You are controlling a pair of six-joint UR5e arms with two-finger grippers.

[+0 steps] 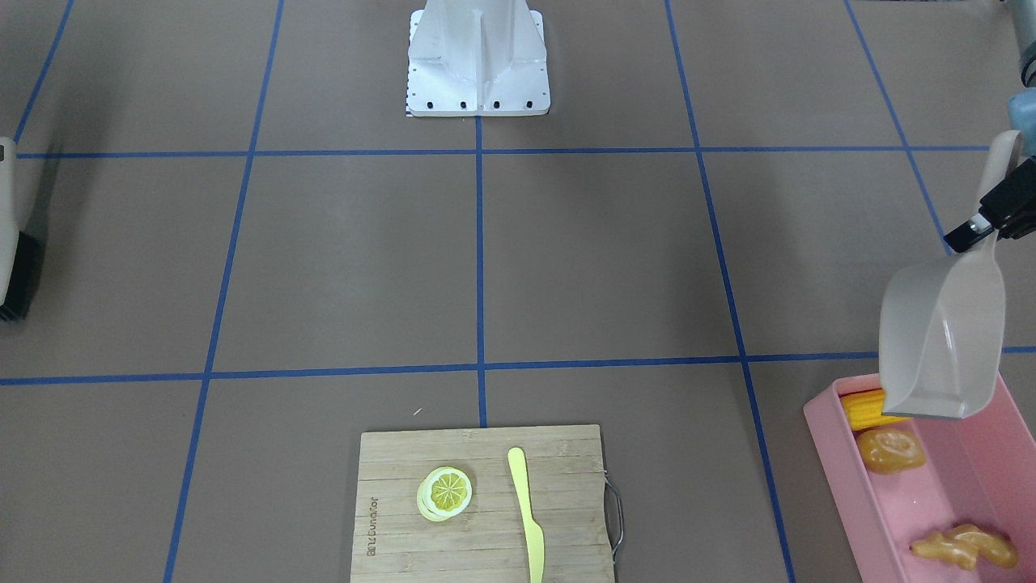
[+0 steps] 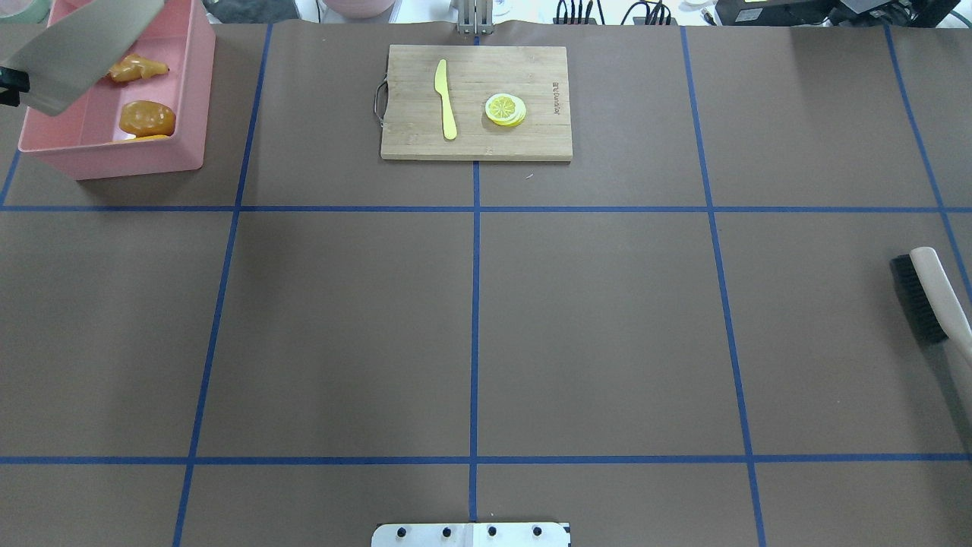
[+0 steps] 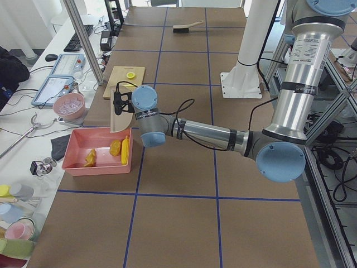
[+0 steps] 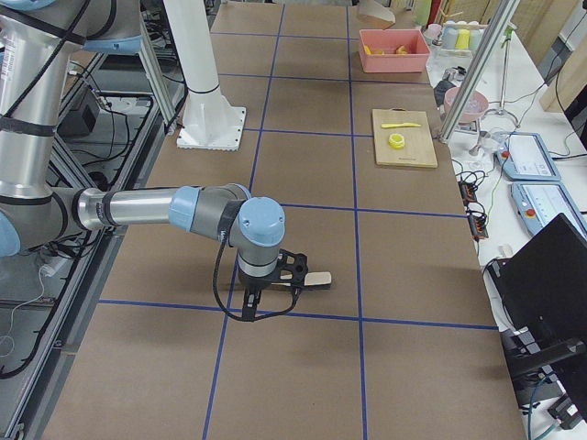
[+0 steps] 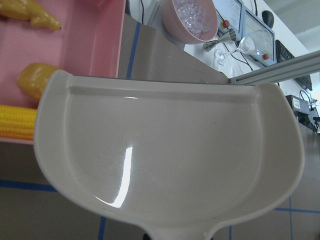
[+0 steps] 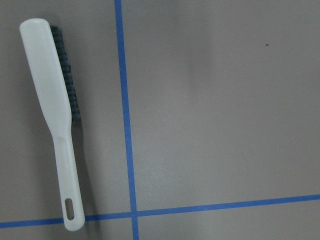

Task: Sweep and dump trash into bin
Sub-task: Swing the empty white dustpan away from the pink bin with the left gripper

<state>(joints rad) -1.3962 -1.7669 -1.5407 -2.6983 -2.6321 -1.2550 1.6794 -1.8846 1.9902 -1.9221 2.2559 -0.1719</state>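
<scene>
While the dustpan [image 1: 943,340] tilts over the bin [image 1: 838,461], the left end effector [image 1: 989,217] clamps its handle; the right end effector [image 4: 252,298] is open and empty.

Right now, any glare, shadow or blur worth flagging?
Left wrist view: bright glare streak across the dustpan. Front-facing view: dark shadow beside the brush at the frame edge. Right wrist view: sharp, even light, faint shadow along the brush.

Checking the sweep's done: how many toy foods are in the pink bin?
3: corn cob at the end below the dustpan, potato-like piece beside it, ginger root toward the other end. No others show.
</scene>
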